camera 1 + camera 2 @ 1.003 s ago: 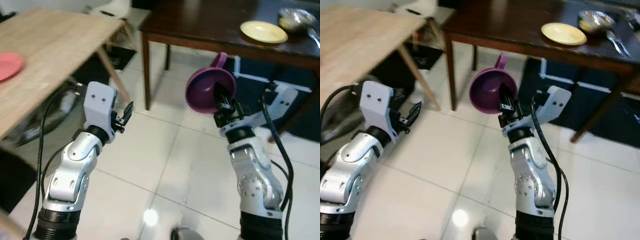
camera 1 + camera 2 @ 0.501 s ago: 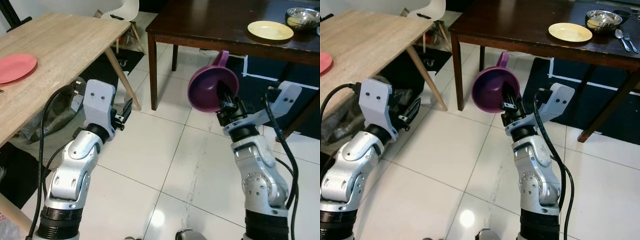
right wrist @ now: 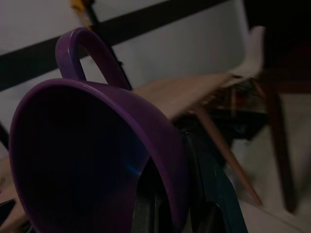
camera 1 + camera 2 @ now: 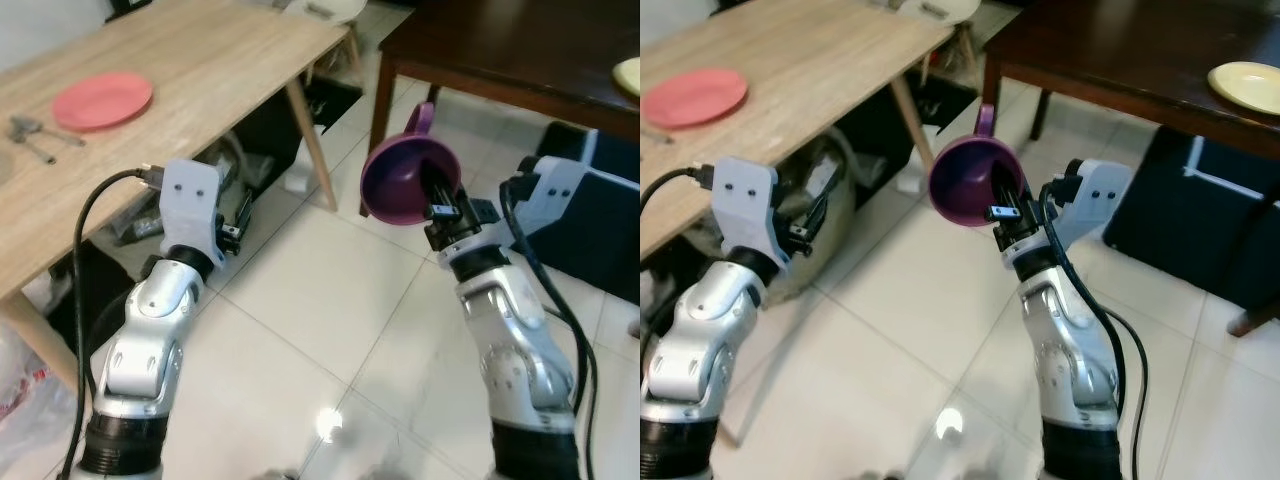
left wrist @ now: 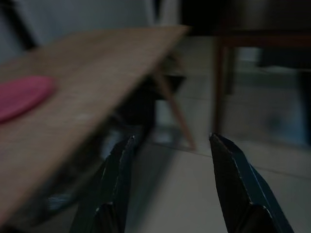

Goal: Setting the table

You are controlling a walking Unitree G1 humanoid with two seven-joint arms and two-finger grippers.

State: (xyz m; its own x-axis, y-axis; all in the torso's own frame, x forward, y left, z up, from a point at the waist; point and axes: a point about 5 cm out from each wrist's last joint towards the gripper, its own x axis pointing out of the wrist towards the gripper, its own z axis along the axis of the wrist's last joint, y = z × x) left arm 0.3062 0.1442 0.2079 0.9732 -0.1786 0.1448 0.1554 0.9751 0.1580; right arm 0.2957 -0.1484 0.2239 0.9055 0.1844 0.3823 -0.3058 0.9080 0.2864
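A purple cup (image 4: 405,180) hangs in mid-air above the white floor, tipped on its side with its handle pointing up. My right gripper (image 4: 438,203) is shut on the cup's rim, one finger inside the bowl; the right wrist view shows the cup (image 3: 92,160) close up. My left gripper (image 5: 170,179) is open and holds nothing, raised beside the light wooden table (image 4: 200,70). On that table lie a pink plate (image 4: 103,99) and some cutlery (image 4: 30,135). A yellow plate (image 4: 1245,85) rests on the dark wooden table (image 4: 1120,50) to the right.
Bags and clutter (image 4: 830,190) lie under the light table, whose slanted leg (image 4: 312,145) stands close to my left arm. A white chair (image 4: 940,10) stands behind it. A dark rug (image 4: 1210,210) lies under the dark table. White tiled floor (image 4: 300,330) spreads below me.
The whole picture has swung right, so the camera turned toward the light table: pink plate and cutlery now sit nearer, and the dark table has slid right. My right gripper still holds the cup.
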